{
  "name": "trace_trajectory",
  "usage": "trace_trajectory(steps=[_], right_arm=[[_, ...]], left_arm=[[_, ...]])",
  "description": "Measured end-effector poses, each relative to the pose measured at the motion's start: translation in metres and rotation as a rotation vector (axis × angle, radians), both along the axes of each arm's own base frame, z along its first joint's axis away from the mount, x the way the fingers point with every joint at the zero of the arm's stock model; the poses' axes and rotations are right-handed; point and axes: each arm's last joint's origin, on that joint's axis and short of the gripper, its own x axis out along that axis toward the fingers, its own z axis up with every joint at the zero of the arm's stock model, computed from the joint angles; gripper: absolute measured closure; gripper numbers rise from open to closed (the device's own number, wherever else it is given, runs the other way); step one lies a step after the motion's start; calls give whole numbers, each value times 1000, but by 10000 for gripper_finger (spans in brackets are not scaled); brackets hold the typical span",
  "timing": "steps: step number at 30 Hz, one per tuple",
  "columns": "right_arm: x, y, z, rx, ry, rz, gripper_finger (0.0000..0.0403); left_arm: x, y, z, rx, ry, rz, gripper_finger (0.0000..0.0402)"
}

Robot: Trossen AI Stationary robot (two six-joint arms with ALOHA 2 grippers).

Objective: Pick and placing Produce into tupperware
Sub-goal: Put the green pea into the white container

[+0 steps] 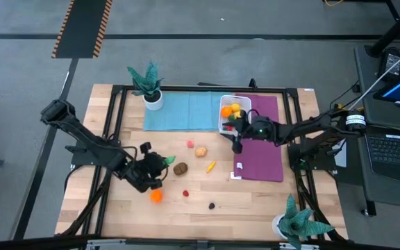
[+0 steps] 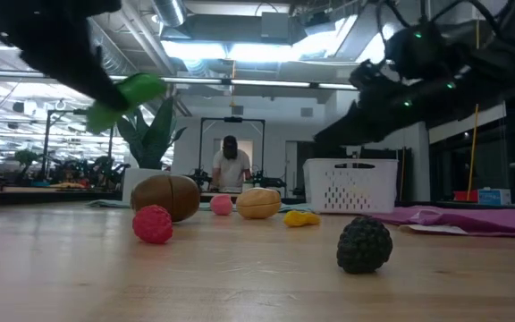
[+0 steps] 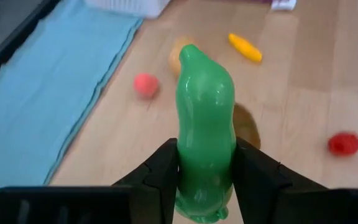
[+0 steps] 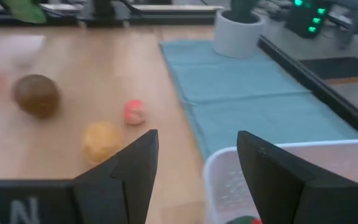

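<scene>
1. The left hand (image 3: 205,180) is clamped on a green produce piece (image 3: 205,124), gripping its lower part between both fingers, lifted above the table (image 1: 117,208).
2. In the high view the left hand (image 1: 155,170) sits over the table's left half, with an orange piece (image 1: 157,196) just beside it on the wood.
3. The right hand (image 4: 197,168) is released, fingers apart and holding nothing, poised at the edge of the tupperware (image 4: 291,180).
4. The tupperware (image 1: 232,114) stands between the blue mat (image 1: 179,111) and the purple mat (image 1: 262,149); orange and yellow pieces lie inside.
5. On the table between the arms lie a brown piece (image 1: 180,168), a tan piece (image 1: 201,151), a pink piece (image 1: 190,144), a yellow piece (image 1: 211,166), a red piece (image 1: 185,193) and a dark piece (image 1: 212,205).
</scene>
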Motion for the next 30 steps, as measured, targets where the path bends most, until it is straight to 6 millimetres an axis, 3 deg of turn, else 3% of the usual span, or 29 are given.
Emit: trace_trajectory(steps=[8, 14, 22, 30], right_arm=[[-5, 6, -3, 43, -36, 158, 182], [-3, 10, 1, 33, -77, 200, 182], [0, 23, 8, -8, -143, 263, 182], [1, 25, 10, 15, -171, 266, 182]], left_arm=[[22, 7, 8, 19, -102, -130, 286], [27, 17, -5, 11, -194, -187, 286], [23, 36, -21, -24, -470, -367, 286], [15, 58, -33, -31, -550, -431, 286]])
